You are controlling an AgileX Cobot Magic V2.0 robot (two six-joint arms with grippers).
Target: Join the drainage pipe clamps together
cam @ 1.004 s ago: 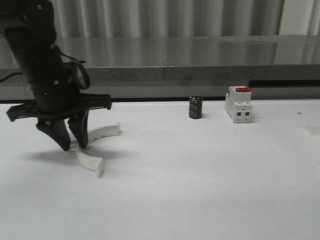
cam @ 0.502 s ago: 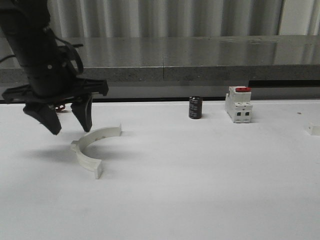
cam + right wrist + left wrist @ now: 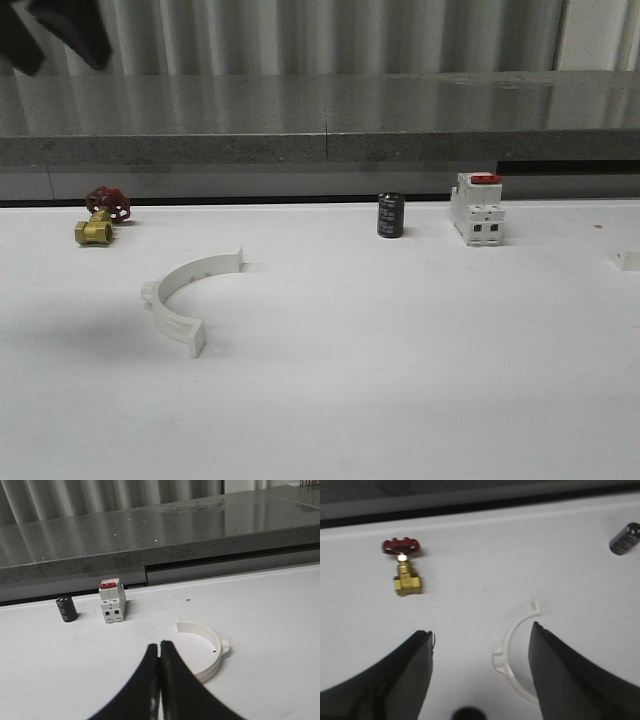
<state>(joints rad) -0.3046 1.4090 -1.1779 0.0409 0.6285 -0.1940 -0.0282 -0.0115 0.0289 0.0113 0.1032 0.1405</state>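
Note:
One white half-ring clamp (image 3: 190, 272) lies flat on the white table at the left, open side facing right. My left gripper (image 3: 58, 60) hangs high above and behind it, open and empty. In the left wrist view the same clamp (image 3: 500, 659) lies far below, near the right finger (image 3: 560, 675), with the left gripper (image 3: 480, 630) wide open. A second half-ring clamp (image 3: 216, 654) lies just right of my right gripper (image 3: 159, 644), which is shut on nothing, its tips high over the table. A small white piece (image 3: 627, 260) shows at the table's right edge.
A brass valve with a red handwheel (image 3: 100, 215) sits at the back left. A black capacitor (image 3: 391, 215) and a white breaker with a red top (image 3: 477, 208) stand at the back centre-right. A grey ledge (image 3: 330, 145) runs behind the table.
My left gripper was down around the left clamp, then opened, let it go and rose up and away to the top left. The clamp stays on the table; the valve is uncovered.

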